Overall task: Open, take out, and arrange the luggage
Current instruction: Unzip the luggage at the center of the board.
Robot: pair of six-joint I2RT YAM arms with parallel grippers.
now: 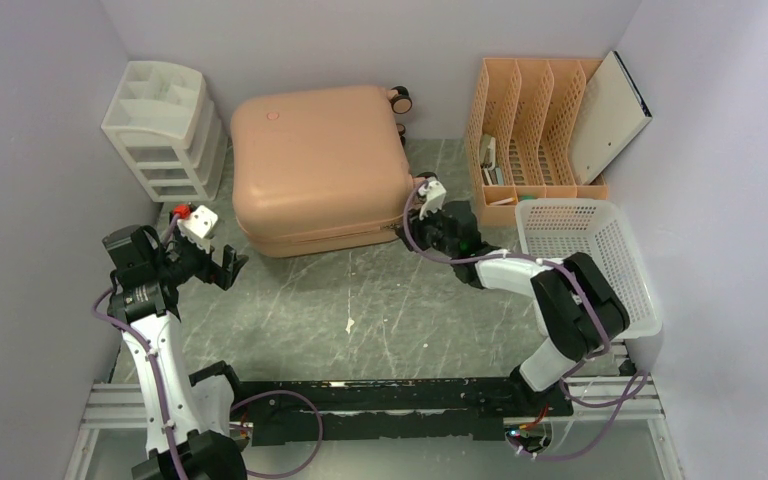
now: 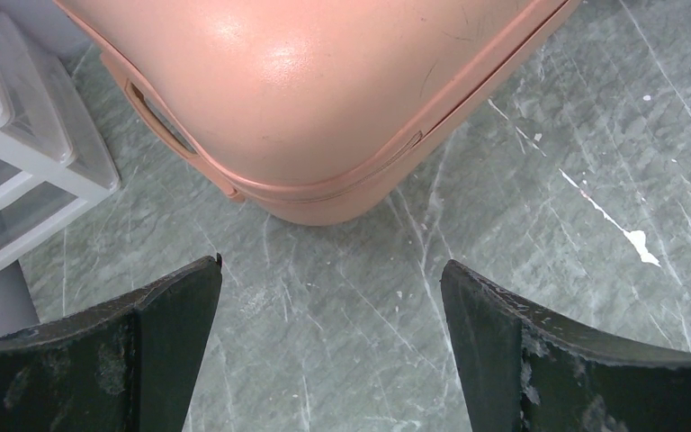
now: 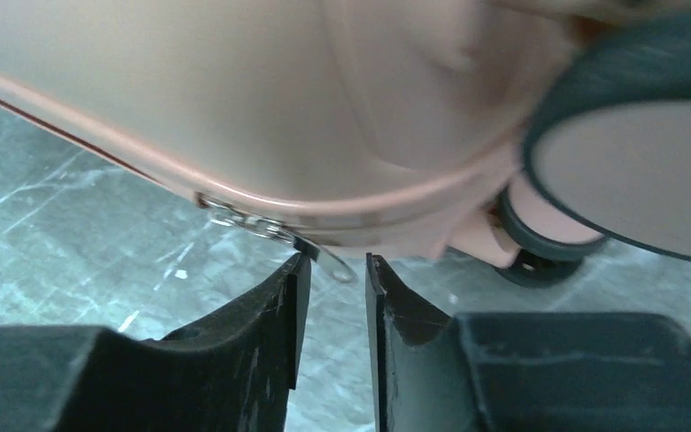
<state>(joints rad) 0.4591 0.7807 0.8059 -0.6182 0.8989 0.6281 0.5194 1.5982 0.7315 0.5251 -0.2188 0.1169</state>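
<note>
The salmon-pink luggage point(image 1: 320, 165) lies flat and closed at the back middle of the table, its black wheels point(image 1: 400, 98) pointing to the back right. My left gripper point(image 1: 225, 265) is open just off the case's near-left corner point(image 2: 306, 90), and nothing but table shows between its fingers point(image 2: 331, 265). My right gripper point(image 1: 428, 195) sits at the case's right side, near a wheel point(image 3: 630, 189). Its jaws stand a narrow gap apart point(image 3: 337, 261). The metal zipper pull point(image 3: 319, 252) hangs from the seam right at the fingertips, not clamped.
A white drawer unit point(image 1: 165, 125) stands left of the case. An orange slotted file rack point(image 1: 530, 130) holding a white board point(image 1: 610, 115) is at the back right. A white mesh basket point(image 1: 590, 260) sits in front of it, beside my right arm.
</note>
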